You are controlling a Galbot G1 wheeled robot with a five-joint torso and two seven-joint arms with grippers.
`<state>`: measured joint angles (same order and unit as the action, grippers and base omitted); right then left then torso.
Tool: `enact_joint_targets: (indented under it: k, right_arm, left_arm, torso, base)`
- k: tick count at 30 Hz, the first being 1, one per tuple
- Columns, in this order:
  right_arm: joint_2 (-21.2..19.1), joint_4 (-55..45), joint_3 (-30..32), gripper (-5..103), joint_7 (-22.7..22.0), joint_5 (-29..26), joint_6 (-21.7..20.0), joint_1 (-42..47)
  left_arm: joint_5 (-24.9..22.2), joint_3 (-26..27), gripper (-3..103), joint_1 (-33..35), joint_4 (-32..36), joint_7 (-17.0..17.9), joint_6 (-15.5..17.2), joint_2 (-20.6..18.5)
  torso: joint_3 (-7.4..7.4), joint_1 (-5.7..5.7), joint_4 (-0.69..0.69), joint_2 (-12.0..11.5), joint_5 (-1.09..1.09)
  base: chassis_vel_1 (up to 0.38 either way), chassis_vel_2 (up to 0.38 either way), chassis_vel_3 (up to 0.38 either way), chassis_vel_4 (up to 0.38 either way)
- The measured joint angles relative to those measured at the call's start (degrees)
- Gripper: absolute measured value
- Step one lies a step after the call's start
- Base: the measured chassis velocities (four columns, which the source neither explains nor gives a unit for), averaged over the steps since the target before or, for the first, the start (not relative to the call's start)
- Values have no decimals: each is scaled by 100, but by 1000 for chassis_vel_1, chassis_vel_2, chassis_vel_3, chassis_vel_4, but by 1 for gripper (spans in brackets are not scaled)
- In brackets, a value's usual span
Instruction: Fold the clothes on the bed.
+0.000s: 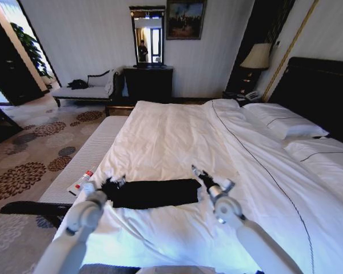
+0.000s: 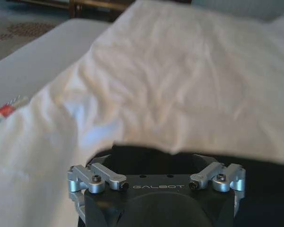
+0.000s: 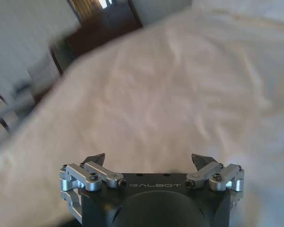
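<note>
the left pincer (image 1: 110,182) sits at the left end of the black shirt (image 1: 154,193); it is wide open. the shirt lies as a folded strip on the white bed (image 1: 171,137). the right pincer (image 1: 199,174) hovers wide just beside its right end.

Patterned carpet (image 1: 28,154), bench (image 1: 83,90) (pale), mirror (image 1: 147,35).
</note>
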<state>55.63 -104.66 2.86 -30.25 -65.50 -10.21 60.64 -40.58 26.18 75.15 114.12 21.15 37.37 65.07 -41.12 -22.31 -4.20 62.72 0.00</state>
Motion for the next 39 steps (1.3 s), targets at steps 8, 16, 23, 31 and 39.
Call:
enact_joint_targets:
  k: [8,16,23,31,39]
  right_arm:
    - [-199,-188,-264,100,-906,-35,-789,215]
    - [-464,-980,-5,100,-1469,-34,-816,967]
    - [-666,-1937,213,100,-2094,-11,-970,1698]
    - [-422,-2502,999,100,-1779,171,-456,1487]
    - [169,-2010,1339,100,-999,-948,48,1691]
  left_arm:
    - [573,-140,100,666,324,183,245,-15]
    - [832,46,100,1534,1058,189,168,83]
    - [838,286,100,2046,1616,192,180,19]
    - [-709,1203,100,1535,2674,-234,-689,142]
    - [-1743,2104,100,1294,2968,-147,-840,625]
  torso:
    - [1,0,0,0,1]
    - [2,2,0,1,0]
    - [2,3,-1,1,0]
    - [1,1,-2,1,0]
    - [1,1,0,1,-2]
  base:
    - [0,0,0,0]
    - [0,0,0,0]
    - [0,0,0,0]
    - [0,0,0,0]
    - [0,0,0,0]
